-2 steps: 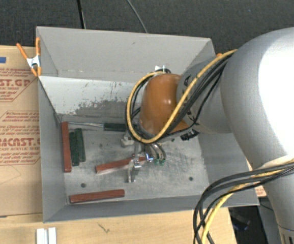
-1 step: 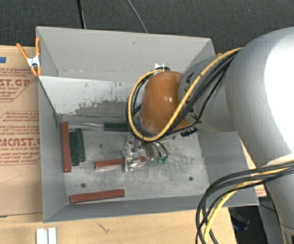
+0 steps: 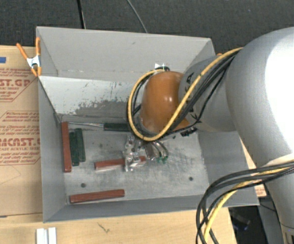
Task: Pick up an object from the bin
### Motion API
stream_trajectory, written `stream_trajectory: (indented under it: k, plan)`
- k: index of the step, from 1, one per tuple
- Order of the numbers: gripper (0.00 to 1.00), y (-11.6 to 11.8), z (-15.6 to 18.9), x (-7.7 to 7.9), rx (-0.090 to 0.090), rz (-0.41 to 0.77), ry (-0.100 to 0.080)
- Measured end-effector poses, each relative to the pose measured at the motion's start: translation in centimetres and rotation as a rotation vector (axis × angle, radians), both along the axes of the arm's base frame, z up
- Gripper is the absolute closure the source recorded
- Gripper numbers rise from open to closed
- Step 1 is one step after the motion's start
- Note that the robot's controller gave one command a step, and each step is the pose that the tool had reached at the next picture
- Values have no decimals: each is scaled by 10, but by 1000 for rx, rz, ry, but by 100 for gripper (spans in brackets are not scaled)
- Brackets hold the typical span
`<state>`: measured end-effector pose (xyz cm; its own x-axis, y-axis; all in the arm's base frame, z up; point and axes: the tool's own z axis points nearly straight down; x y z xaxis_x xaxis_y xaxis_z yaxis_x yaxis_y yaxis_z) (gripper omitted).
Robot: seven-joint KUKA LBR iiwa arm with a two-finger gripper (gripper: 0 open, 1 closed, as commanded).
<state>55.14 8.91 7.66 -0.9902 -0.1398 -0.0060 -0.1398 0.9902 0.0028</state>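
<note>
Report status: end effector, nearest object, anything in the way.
End effector down mid grey metal bin. Short red-brown flat block beside it, view-left, grasp unconfirmed. Long red-brown bars and dark green bars lie apart from it.

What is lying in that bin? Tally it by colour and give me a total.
Red-brown bars: 3
Dark green items: 3
Total: 6 in plain sight; the gripper sits low over the middle of the bin and may cover more.

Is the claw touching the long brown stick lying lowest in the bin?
Apart: the camera view shows bare floor between gripper and long brown stick.
</note>
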Motion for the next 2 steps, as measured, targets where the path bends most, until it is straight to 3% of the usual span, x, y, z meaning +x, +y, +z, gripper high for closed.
stream_trajectory:
  k: [2]
  plan:
    - [100, -1, 19, -3, -3, 2, 9]
